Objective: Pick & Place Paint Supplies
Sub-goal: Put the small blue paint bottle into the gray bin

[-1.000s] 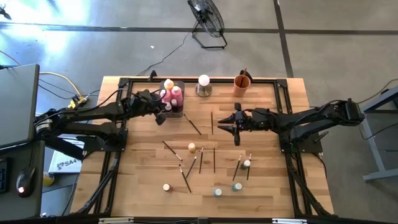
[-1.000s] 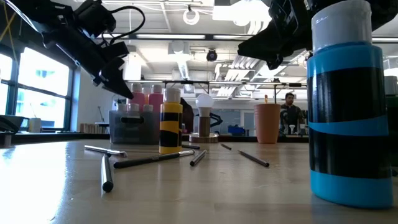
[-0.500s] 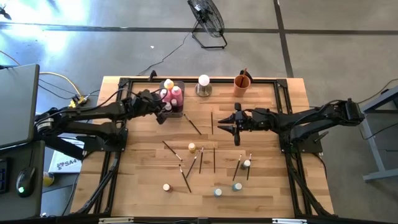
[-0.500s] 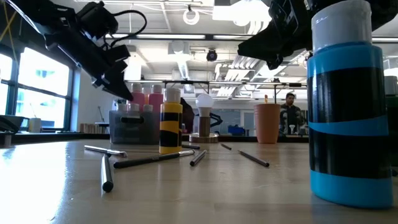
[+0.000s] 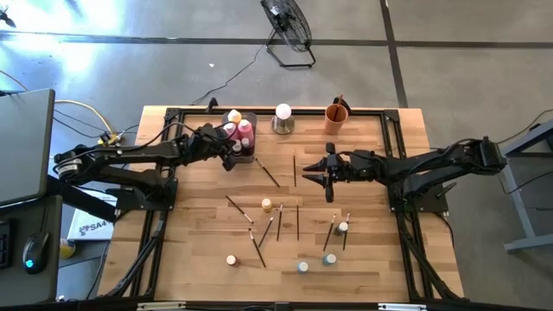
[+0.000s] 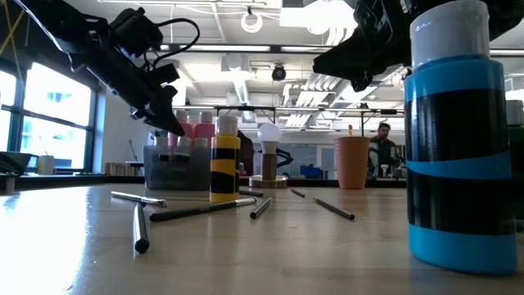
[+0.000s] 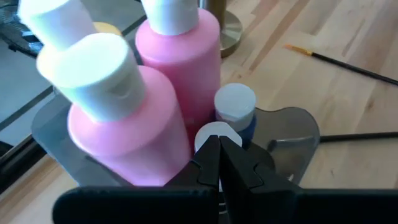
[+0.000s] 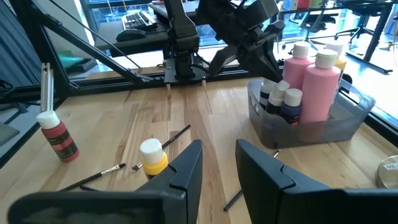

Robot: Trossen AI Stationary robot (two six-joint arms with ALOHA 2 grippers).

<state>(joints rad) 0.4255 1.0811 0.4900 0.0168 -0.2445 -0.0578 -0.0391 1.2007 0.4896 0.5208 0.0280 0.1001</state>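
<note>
A grey tray (image 5: 246,154) at the far left holds pink bottles (image 7: 124,124), a yellow one and tiny capped ones (image 7: 235,104). My left gripper (image 7: 217,142) is shut, its tips at the tray's near side beside a tiny white-capped bottle (image 7: 205,132). My right gripper (image 5: 309,175) hangs open above the table's middle with nothing between its fingers (image 8: 186,163). Loose on the table lie several thin dark brushes (image 5: 297,220) and several small bottles, among them a yellow one (image 5: 267,206) and a blue one (image 6: 454,139). My left gripper's shut fingertips stand right at the white cap (image 7: 205,132) of a tiny bottle in the tray, coming slanting down from the table's left. I cannot tell whether they touch the cap.
An orange cup (image 5: 336,115) with a brush in it and a white ball on a metal base (image 5: 282,114) stand at the far edge. A black frame borders the table. Bare wood lies at the near left.
My left gripper, still shut, has edged a little toward the tray and slightly down. My right arm has kept still.
</note>
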